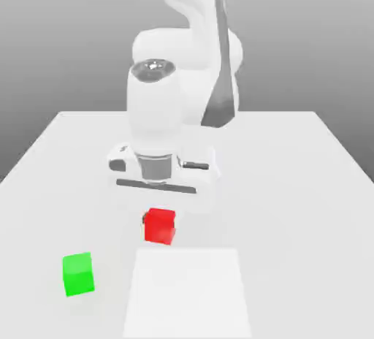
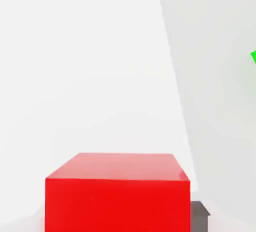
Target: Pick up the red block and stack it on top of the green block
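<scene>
On a pale surface (image 1: 307,184) against grey, we see the hand (image 1: 158,212) directly over the red block (image 1: 159,226), its grip impossible to judge; the green block (image 1: 78,274) sits apart.

No readable text, plain faces on the red block (image 1: 160,226), plain faces on the green block (image 1: 78,274), no labels or numbers on the arm (image 1: 182,74)
</scene>
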Controlling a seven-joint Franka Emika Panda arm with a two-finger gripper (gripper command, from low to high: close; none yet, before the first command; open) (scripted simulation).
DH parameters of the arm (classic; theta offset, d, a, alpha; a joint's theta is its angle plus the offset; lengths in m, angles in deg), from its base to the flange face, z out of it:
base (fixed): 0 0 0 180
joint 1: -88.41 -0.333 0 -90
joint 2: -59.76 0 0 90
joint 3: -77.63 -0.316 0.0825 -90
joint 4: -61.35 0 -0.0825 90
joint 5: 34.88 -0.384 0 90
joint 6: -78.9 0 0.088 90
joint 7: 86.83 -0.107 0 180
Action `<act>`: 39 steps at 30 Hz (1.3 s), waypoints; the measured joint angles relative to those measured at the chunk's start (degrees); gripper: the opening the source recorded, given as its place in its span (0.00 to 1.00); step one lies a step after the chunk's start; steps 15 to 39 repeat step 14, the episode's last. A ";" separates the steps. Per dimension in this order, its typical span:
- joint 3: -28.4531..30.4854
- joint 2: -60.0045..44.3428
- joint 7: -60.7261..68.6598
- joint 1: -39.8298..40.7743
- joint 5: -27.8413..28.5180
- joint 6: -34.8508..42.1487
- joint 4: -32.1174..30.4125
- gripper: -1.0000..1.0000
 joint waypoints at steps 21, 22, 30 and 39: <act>2.79 -15.64 -1.96 10.26 -3.69 -2.19 13.32 1.00; 2.79 -15.64 -1.96 10.26 -3.69 -2.19 13.32 1.00; 2.79 -15.64 -1.96 10.26 -3.69 -2.19 13.32 1.00; 2.79 -15.64 -1.96 10.26 -3.69 -2.19 13.32 1.00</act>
